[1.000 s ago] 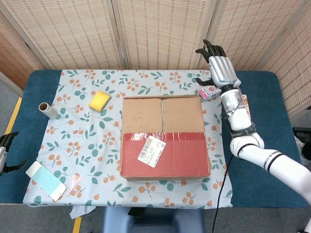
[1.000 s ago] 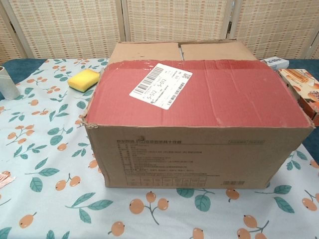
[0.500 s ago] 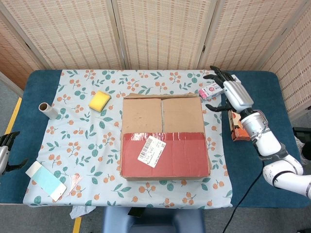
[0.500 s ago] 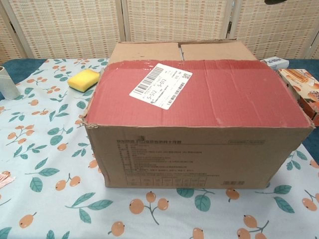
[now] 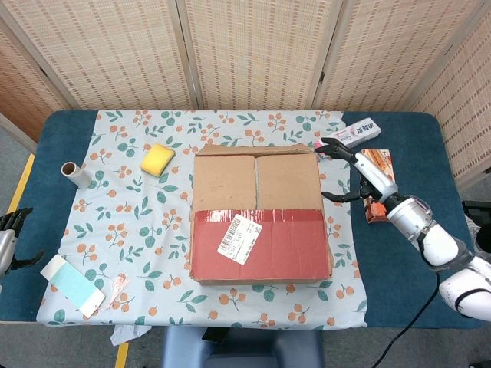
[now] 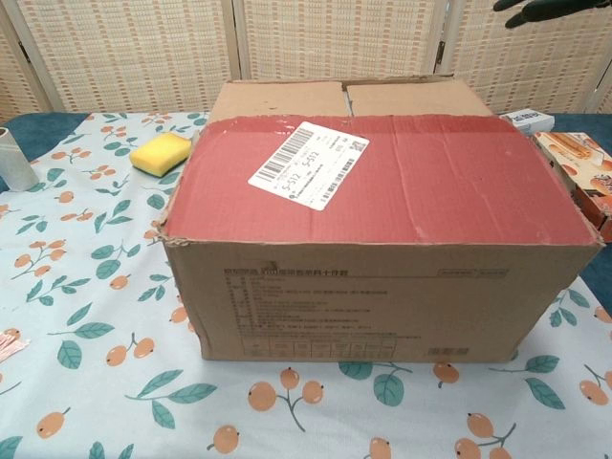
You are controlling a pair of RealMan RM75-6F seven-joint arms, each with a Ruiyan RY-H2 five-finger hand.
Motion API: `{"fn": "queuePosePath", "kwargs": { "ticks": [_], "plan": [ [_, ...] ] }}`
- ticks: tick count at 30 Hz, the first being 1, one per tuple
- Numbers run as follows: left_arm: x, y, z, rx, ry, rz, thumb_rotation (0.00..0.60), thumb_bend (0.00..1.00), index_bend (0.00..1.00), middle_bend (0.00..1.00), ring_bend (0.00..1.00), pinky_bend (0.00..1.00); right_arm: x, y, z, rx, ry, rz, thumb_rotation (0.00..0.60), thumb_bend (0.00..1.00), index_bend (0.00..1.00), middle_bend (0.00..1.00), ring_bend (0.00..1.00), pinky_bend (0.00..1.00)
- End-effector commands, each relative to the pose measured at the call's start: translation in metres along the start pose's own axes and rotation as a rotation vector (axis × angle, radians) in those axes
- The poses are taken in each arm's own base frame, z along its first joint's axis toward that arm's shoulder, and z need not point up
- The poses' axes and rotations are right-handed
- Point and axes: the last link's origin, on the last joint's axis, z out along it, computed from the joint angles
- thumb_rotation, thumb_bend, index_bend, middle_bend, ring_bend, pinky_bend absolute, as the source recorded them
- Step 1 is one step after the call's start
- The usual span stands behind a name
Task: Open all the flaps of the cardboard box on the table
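While its flaps lie flat and hide whatever is inside, the brown cardboard box [image 5: 261, 217] with a red-taped front flap sits mid-tabletop [image 5: 406, 261]; the right robot hand [image 5: 364, 172] hovers beside it, fingers spread, holding nothing. The left robot hand [image 5: 9, 241] is open and holds nothing.

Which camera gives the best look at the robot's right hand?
The head view: the right hand shows whole, fingers spread, holding nothing, beside the cardboard box. The chest view catches only dark fingertips at its top edge.
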Motion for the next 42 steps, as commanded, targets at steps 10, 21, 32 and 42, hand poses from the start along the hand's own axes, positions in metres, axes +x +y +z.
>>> {"fn": "queuePosePath", "kwargs": {
  "ticks": [10,21,32,42],
  "plan": [
    [-0.002,-0.001,0.002,0.009,-0.013,0.009,0.600,0.33,0.00,0.08,0.04,0.00,0.003,0.019,-0.003,-0.038,-0.244,0.245,0.600,0.29,0.18,0.09,0.17,0.21],
    [-0.001,-0.002,0.002,0.012,-0.003,0.003,0.600,0.33,0.00,0.08,0.04,0.00,-0.006,0.024,0.009,-0.061,-0.319,0.274,0.600,0.29,0.16,0.09,0.19,0.21],
    [-0.001,-0.003,0.002,0.016,-0.004,-0.002,0.600,0.33,0.00,0.08,0.04,0.00,-0.010,0.031,0.011,-0.084,-0.347,0.270,0.600,0.29,0.12,0.09,0.23,0.18],
    [-0.001,-0.003,0.003,0.016,-0.007,0.000,0.600,0.33,0.00,0.08,0.04,0.00,-0.015,0.033,0.008,-0.079,-0.362,0.272,0.600,0.29,0.10,0.08,0.22,0.18]
  ]
}}
